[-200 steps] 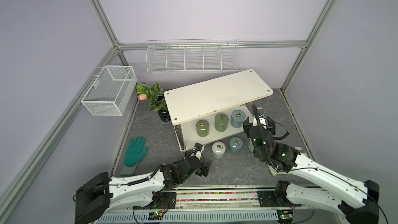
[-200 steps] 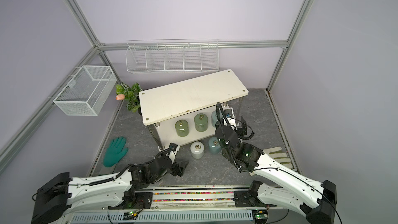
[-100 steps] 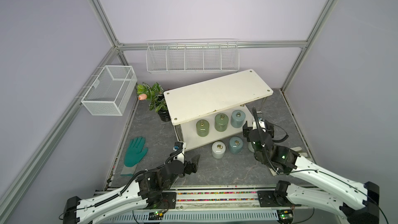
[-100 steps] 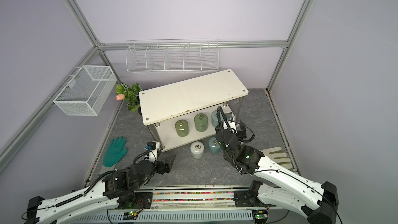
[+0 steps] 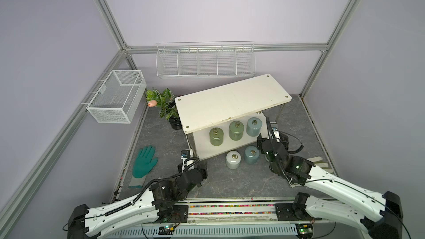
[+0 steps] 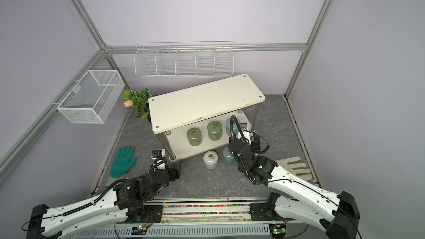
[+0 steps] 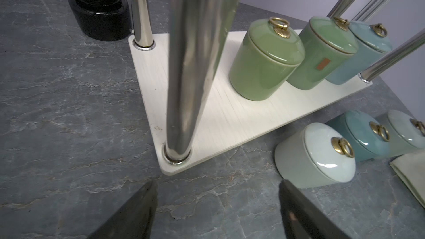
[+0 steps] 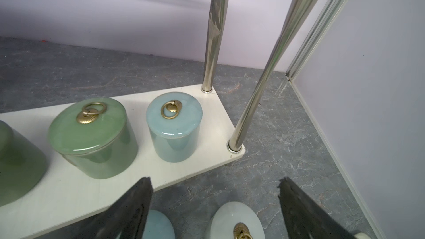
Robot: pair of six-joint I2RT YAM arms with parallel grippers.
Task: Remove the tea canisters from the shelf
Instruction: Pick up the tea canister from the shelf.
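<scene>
Grey desk (image 5: 230, 185): shelf (image 5: 230, 102) at twelve o'clock holds three tea canisters (image 5: 236, 130), three stand at its five o'clock; left fingers (image 7: 138, 208), right fingers (image 8: 133, 208) spread, empty.

No readable text, numbers or brand marks anywhere. Only candidate: a small copper-brown tag (image 7: 323, 62) on the side of one olive green tea canister (image 7: 319, 42) on the shelf's (image 7: 230, 116) lower board; too small to tell any lettering.

Glossy glazed tea canisters (image 7: 264, 65), brass rings (image 7: 278, 25), polished chrome legs (image 7: 190, 65), matt cream shelf (image 7: 230, 116)
</scene>
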